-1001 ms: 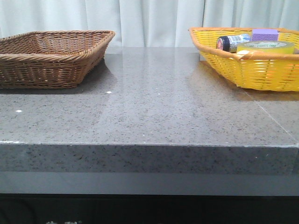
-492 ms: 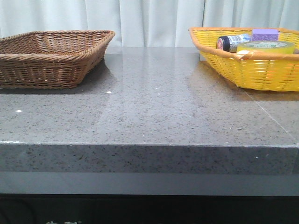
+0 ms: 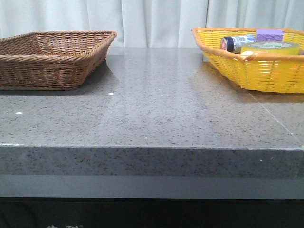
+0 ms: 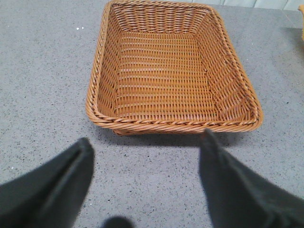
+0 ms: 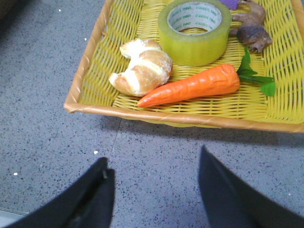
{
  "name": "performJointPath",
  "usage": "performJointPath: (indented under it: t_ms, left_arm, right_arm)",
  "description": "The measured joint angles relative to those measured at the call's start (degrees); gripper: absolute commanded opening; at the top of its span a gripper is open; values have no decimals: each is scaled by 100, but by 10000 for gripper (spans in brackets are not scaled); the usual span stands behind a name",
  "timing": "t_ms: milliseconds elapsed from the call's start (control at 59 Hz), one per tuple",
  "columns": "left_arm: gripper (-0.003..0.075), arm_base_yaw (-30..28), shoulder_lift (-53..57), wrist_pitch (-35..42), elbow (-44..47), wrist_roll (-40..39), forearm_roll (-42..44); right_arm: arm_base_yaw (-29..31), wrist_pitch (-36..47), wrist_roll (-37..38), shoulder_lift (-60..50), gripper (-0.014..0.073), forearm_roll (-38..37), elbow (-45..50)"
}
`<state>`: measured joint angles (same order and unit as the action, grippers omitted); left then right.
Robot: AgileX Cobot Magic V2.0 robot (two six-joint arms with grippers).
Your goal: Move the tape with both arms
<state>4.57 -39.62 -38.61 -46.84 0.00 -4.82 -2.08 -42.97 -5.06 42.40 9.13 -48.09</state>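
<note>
Tape (image 5: 194,31) lay flat, core upward, in yellow basket (image 5: 90,64), ahead of spread, empty right gripper (image 5: 154,190); nearer than left gripper (image 4: 145,183), likewise spread, facing brown basket (image 4: 97,80).

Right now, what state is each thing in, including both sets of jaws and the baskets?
tape: flat on its side in the yellow basket, not gripped
carrot: lying in front of the tape
croissant: lying beside the carrot
brown basket: nothing in it
left gripper: jaws open
right gripper: jaws open
</note>
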Motion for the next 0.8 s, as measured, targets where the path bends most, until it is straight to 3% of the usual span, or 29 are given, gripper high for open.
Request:
performJointPath:
  t_ms: [153,356,611,797]
  left_arm:
    - [564,170,-12,49,0,0,0]
    - [564,1168,-12,99,0,0,0]
    - [564,2273,-12,226,0,0,0]
    - [564,2627,-12,257,0,0,0]
  right_arm:
    - [0,61,0,213,487,-61,-116]
    - [14,61,93,829,487,-85,-694]
    - [479,-582,190,2186,487,-85,-2014]
    - [821,-1186,209,3259,487,-98,-3135]
